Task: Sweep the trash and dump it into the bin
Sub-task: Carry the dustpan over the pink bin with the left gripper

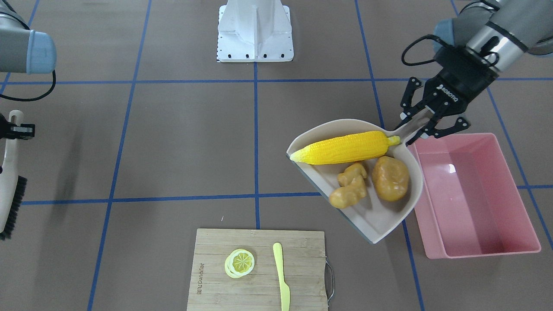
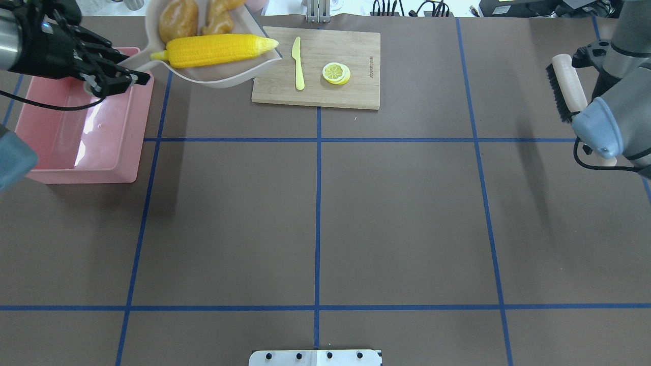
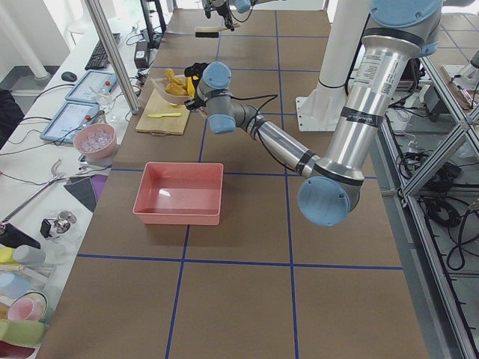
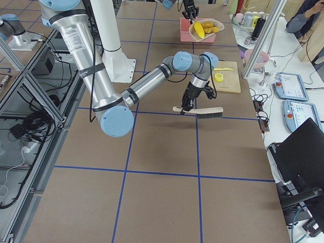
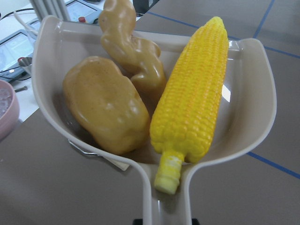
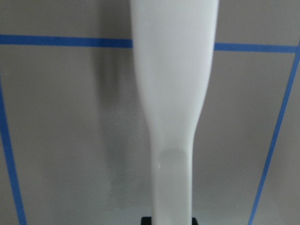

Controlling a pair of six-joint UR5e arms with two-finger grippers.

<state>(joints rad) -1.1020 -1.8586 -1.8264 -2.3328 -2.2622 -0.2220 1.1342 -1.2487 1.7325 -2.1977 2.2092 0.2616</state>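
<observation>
Facing the robot, we saw a brown, blue-taped table (image 1: 185, 142); the left gripper (image 1: 420, 124) clamped the dustpan (image 1: 376, 216) handle, carrying corn (image 1: 345, 148), potato (image 1: 390, 178) and ginger (image 1: 349, 190) beside the pink bin (image 1: 430, 211), lower right. Overhead, the right gripper (image 2: 580, 57) clasped a brush (image 2: 568, 84), upper right.

The bin (image 1: 492, 252) sits at the robot's left end of the table (image 1: 185, 142), and beside it, toward the middle, the dustpan (image 1: 380, 220) hangs in the jaws of the left gripper (image 1: 417, 127). In the pan the corn cob (image 1: 345, 148) lies nearest the robot, with the ginger root (image 1: 350, 185) and potato (image 1: 390, 178) side by side behind it. At the far edge the cutting board (image 1: 298, 246) carries the lemon slice (image 1: 239, 262) and knife (image 1: 281, 276); the brush (image 1: 9, 172) hangs at the right end
</observation>
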